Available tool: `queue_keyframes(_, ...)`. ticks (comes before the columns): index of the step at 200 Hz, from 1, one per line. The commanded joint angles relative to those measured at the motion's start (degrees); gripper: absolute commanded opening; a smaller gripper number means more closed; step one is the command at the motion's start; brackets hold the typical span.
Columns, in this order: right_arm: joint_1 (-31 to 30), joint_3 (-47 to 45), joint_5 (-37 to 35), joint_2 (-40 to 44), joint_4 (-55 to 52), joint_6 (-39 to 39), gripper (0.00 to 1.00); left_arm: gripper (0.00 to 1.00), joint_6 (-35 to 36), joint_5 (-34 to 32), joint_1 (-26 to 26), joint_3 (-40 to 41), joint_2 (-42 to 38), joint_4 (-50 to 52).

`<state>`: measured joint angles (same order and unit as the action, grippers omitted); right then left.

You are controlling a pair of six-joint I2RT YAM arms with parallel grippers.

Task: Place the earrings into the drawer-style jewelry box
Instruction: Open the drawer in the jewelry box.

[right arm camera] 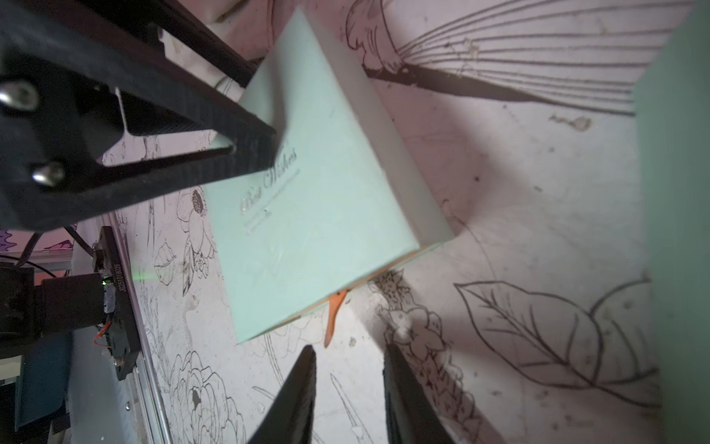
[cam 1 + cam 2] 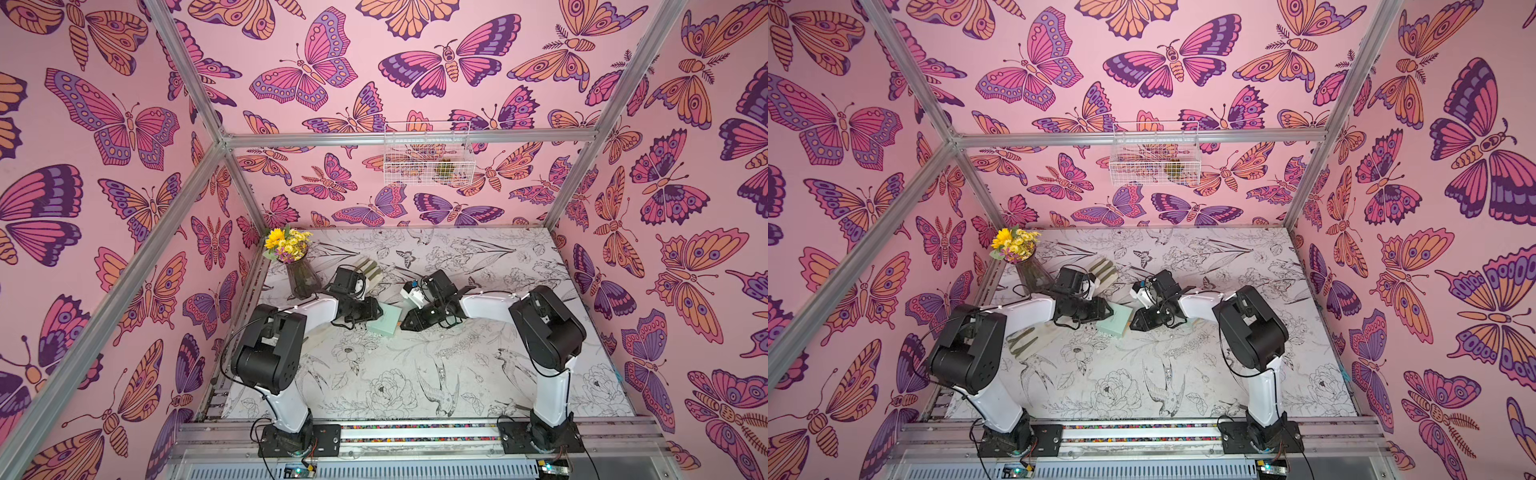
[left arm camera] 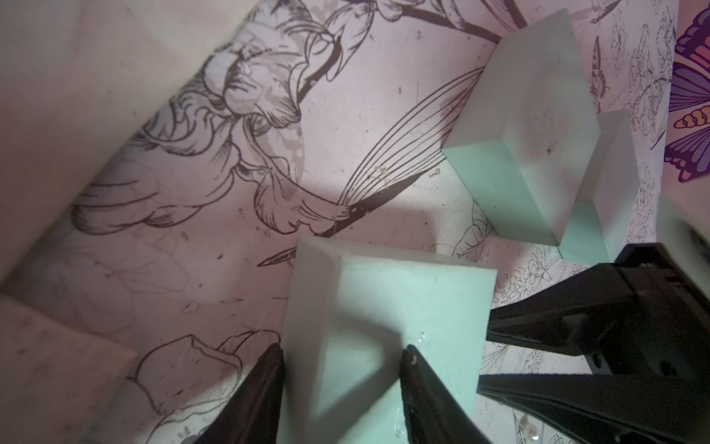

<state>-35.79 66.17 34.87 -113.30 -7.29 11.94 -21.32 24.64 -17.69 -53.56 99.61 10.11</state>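
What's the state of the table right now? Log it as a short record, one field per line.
box: mint green box, flat on the table, between the two arms
opening: looks not pulled open; orange pull tab sticks out of one edge
left gripper: closed on one end of the box
right gripper: open, empty, tips just short of the tab
earrings: not clearly visible in any view
other: vase of flowers at the far left corner

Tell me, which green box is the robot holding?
The mint box between the left gripper's fingers, the one with an orange tab. The other boxes sit apart on the table, untouched.
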Motion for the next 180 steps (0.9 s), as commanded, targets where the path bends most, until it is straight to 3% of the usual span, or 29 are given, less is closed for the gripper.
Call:
queue_keyframes(1,-0.5,1.7,1.8,-1.4,0.1,-0.7,0.32,0.5,1.3,-1.3,0.1,-0.2,2.3,2.9)
queue_keyframes(120,-0.9,4.0,1.8,-3.7,0.2,-0.2,0.28,0.5,1.8,-0.9,0.1,-0.4,3.1,3.4)
queue_keyframes(180,-1.1,4.9,3.6,-4.6,0.1,0.1,0.21,0.5,1.8,-0.7,0.1,-0.6,3.5,3.5)
